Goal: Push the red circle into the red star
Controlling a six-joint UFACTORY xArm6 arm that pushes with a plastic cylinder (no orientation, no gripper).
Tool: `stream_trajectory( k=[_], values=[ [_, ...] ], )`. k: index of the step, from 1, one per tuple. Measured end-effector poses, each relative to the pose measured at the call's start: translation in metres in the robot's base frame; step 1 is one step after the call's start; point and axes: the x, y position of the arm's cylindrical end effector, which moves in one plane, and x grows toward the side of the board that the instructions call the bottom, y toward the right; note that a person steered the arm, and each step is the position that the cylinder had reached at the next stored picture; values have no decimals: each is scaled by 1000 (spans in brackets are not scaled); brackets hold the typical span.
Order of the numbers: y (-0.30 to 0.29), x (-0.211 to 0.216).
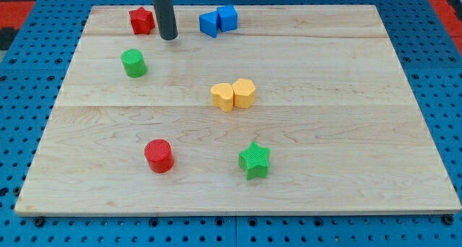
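Observation:
The red circle (159, 155) sits on the wooden board toward the view's bottom left. The red star (141, 20) sits near the view's top left edge of the board, far above the red circle. My tip (168, 37) is at the end of the dark rod, just right of the red star and a little below it, apart from it. The tip is far from the red circle.
A green circle (133, 63) lies below the red star. Two blue blocks (219, 21) touch each other right of the rod. Two yellow blocks (233, 94) touch near the middle. A green star (254, 160) sits right of the red circle. The wooden board (346, 131) lies on a blue pegboard.

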Motion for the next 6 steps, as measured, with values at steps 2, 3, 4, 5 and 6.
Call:
stream_trajectory(
  k=[2,3,4,5,6],
  values=[
    [-36,19],
    [-20,54],
    [43,59],
    [158,59],
    [277,105]
  ],
)
